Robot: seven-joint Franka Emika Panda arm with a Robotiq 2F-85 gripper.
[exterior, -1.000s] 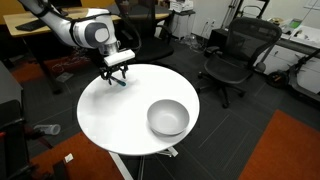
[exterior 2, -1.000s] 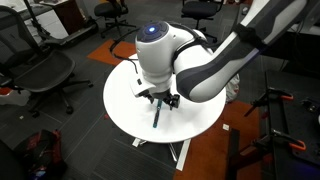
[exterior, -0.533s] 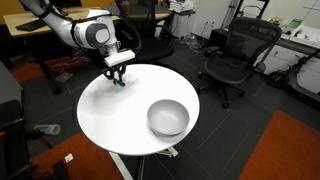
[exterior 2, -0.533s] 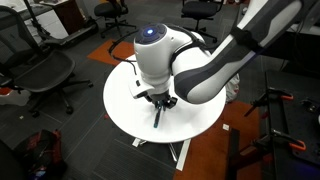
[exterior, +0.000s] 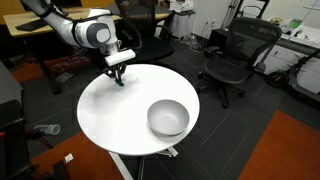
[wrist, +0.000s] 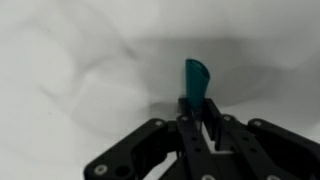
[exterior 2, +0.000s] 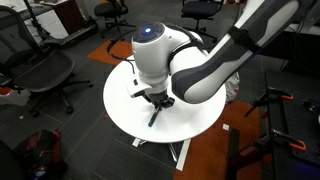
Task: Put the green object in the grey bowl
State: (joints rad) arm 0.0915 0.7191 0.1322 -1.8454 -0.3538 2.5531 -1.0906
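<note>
exterior view: gripper (exterior: 117, 73) sits at upper left of the white table (exterior: 110, 115), green object (exterior: 121, 81) poking out below it. Grey bowl (exterior: 167, 131) is at lower right, well apart, empty.
exterior view: green object (exterior 2: 154, 114) hangs tilted under the gripper (exterior 2: 157, 101), tip near the tabletop. I can't see the bowl here.
wrist view: fingers (wrist: 214, 112) clamped on the green object (wrist: 195, 82), which stands up mid-frame.
step: grasp made, I judge; lift is due.
next: raise clear, carry across over the bowl, release.

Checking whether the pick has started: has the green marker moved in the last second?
Yes, slightly. Held in the claw, the green marker now tilts, its lower tip swung picture-left over the white tabletop.
</note>
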